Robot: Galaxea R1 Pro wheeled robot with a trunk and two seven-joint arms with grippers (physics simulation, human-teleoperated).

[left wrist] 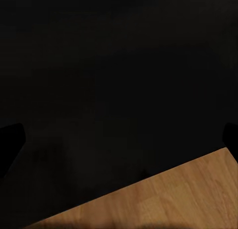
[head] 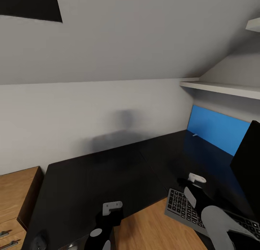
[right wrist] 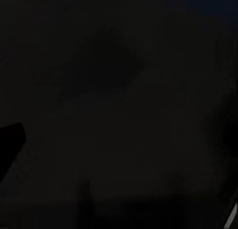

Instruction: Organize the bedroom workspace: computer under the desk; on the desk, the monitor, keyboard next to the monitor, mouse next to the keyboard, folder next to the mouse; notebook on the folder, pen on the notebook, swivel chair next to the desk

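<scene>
The black glossy desk (head: 108, 170) spreads across the head view in an L shape. The dark grey keyboard (head: 180, 206) lies at its near right edge, partly under my right arm. The black monitor (head: 249, 163) stands at the far right, cut off by the frame. A small dark mouse (head: 39, 240) sits near the desk's near left corner. My left gripper (head: 109, 218) hangs over the desk's inner edge; its dark fingertips (left wrist: 10, 142) sit wide apart, open and empty. My right gripper (head: 186, 185) hovers just past the keyboard's far edge, also spread with nothing between the fingers. Folder, notebook, pen, swivel chair and computer are out of view.
A bright blue panel (head: 216, 129) stands against the wall behind the desk's right wing. White shelves (head: 220, 87) jut out above it. A light wooden chest (head: 18, 199) with bar handles adjoins the desk's left end. Wooden floor (head: 151, 228) shows in the desk's inner corner.
</scene>
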